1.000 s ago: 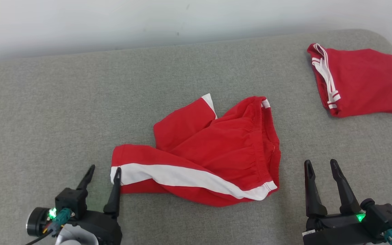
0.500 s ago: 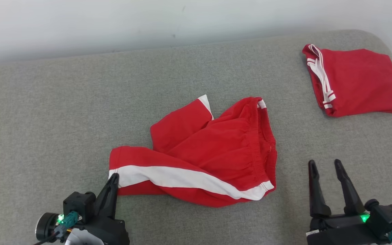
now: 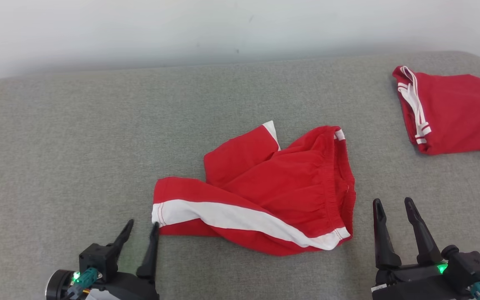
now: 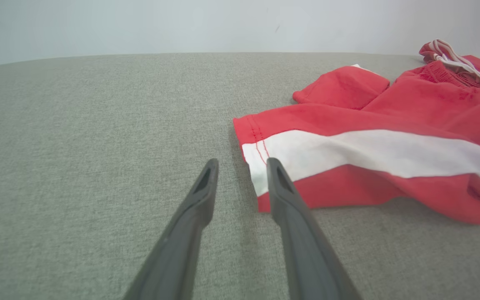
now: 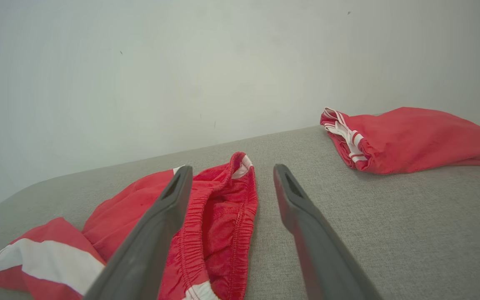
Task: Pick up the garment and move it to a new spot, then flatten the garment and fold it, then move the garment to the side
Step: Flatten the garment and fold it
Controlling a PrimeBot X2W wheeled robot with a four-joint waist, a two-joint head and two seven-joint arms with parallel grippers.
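On grey cushion (image 3: pixel 56 146), crumpled red garment (image 3: pixel 281 183), left fingers (image 3: pixel 151 248) narrowly parted beside hem, right fingers (image 3: pixel 381 233) wide

A red garment (image 3: pixel 273 187) is showing a broad white stripe just off the dark grey fingertips of my left gripper (image 3: pixel 142 225). Well beyond my right gripper (image 3: pixel 392 202), equally dark, a second red garment (image 3: pixel 461 112) is flashing white trim lined with red. A flecked grey surface (image 3: pixel 77 146) is spreading beneath both, an off-white wall (image 3: pixel 140 29) glowing behind.
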